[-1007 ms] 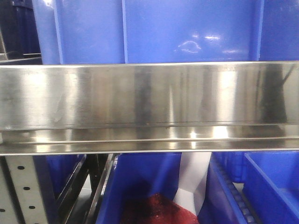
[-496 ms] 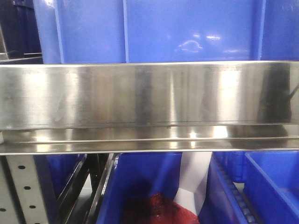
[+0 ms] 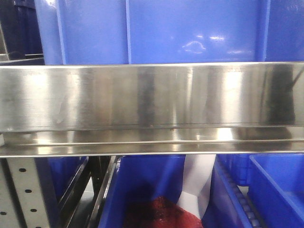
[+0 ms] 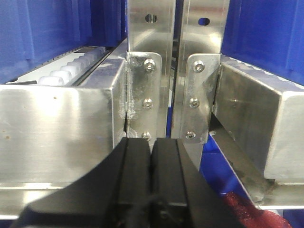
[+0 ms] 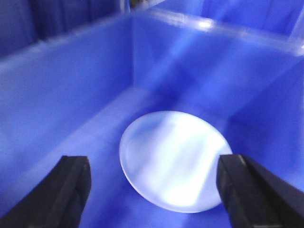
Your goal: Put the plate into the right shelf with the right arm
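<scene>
Lying in blue plastic bin [image 5: 71,95]: round glossy white plate [image 5: 173,159]; R fingers [image 5: 66,190] wide; L fingers [image 4: 137,161] pressed together.

Setting: a storeroom or warehouse picking area, fitted with industrial racking.
Shelf: steel shelf [image 3: 142,99], its broad polished front rail spanning the front view from left to right.
Upright: grey perforated post [image 3: 19,194] at near left, below the rail.
Bins: large blue plastic bins [image 3: 190,33] ranged above and below the rail; one lower bin holds red material [image 3: 161,213].
Rollers: white roller track [image 4: 71,71] running from near to far along a left-hand level.
Fixings: bolted steel brackets [image 4: 147,95] joining rails to posts.
</scene>
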